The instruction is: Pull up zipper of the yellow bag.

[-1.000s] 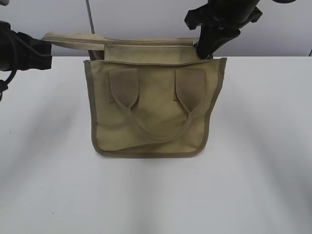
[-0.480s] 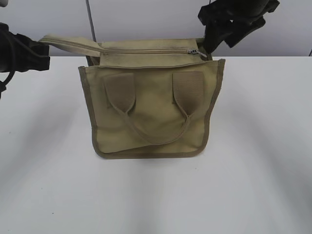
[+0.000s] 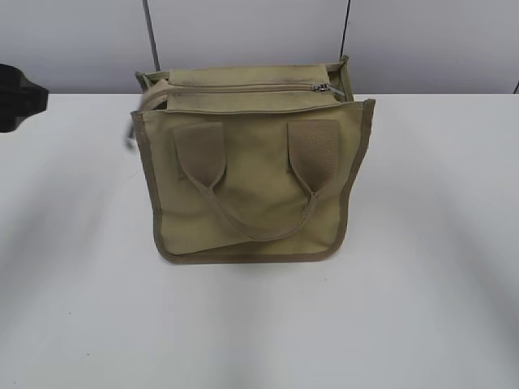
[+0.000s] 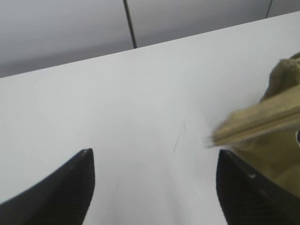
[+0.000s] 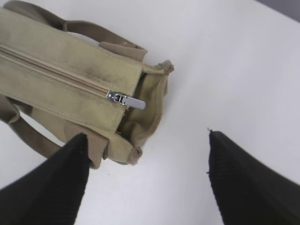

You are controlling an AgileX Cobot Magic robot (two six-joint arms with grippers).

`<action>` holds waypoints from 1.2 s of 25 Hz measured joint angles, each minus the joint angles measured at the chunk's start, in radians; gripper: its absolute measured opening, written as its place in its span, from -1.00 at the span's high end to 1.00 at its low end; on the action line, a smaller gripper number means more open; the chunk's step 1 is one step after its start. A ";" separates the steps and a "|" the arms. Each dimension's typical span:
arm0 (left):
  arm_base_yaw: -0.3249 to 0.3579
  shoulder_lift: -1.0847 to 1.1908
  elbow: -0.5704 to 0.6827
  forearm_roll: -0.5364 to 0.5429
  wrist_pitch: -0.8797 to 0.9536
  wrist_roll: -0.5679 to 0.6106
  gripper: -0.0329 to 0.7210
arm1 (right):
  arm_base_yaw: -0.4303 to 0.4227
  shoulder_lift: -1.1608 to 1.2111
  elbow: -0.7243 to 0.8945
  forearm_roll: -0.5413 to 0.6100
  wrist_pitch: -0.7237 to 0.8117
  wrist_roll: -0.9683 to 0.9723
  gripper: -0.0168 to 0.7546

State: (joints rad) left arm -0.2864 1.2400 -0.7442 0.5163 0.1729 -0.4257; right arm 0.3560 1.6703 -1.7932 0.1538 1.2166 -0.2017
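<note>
The yellow bag stands upright on the white table, one looped handle hanging down the front. The zipper runs along the top and looks closed, with the silver pull tab at the right end. In the right wrist view the pull tab lies free on the bag. My right gripper is open and empty, above the bag's right end. My left gripper is open and empty over bare table, and the bag's blurred left end is just to its right.
A dark part of the left arm shows at the left edge of the exterior view. The white table spreads around the bag. A grey panelled wall stands behind it.
The right gripper let go at the pull tab and left the exterior view. The left gripper released the bag's left end and drew back left. The stretched top settled back onto the bag.
</note>
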 joint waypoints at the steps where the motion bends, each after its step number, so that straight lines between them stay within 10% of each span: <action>1: 0.000 -0.033 0.000 -0.022 0.036 -0.001 -0.70 | 0.000 -0.025 0.000 -0.001 0.000 0.000 -0.55; 18: 0.000 -0.651 0.000 -0.478 0.824 0.279 -0.23 | 0.004 -0.522 0.021 -0.042 0.001 0.002 -0.51; 30: 0.000 -1.048 0.085 -0.548 1.044 0.314 -0.21 | 0.004 -1.149 0.690 -0.065 0.000 0.036 -0.51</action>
State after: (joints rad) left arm -0.2864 0.1920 -0.6588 -0.0315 1.2170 -0.1116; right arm 0.3605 0.5214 -1.1037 0.0884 1.2165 -0.1655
